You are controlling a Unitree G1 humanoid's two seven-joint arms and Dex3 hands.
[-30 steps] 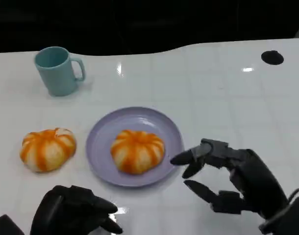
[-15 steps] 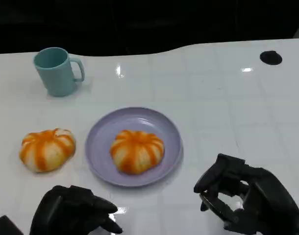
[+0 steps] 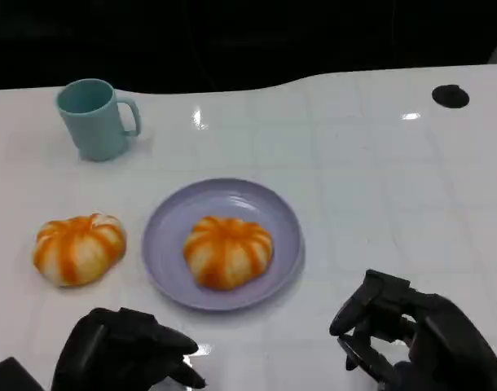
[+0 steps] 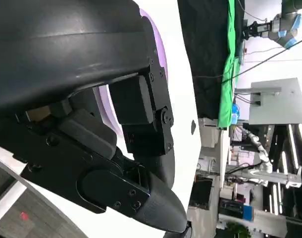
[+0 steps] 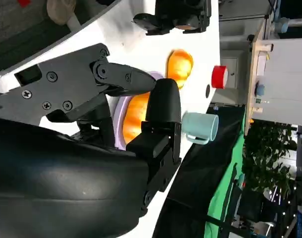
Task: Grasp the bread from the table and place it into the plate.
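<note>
We find no writing, label or number we can read anywhere; the distant background clutter is perhaps too blurred.

Both the left hand (image 3: 126,354) and right hand (image 3: 411,338) are matte black, blocky-fingered, with visible screw heads.

Overhead light is washing the white desk (image 3: 371,187) bright and even in the head view, and it is throwing small hot glints far out on the glossy surface, one beside the mug (image 3: 92,118) and one toward the far right. Beyond the desk's far edge the background is sitting in near-black. Shadows are staying soft and short under the plate (image 3: 167,244). Focus is holding crisp at centre. In both wrist views the close black shells are looming large and slightly soft, catching dull grey sheen, while the bright room behind is glaring and bending toward the edges.
</note>
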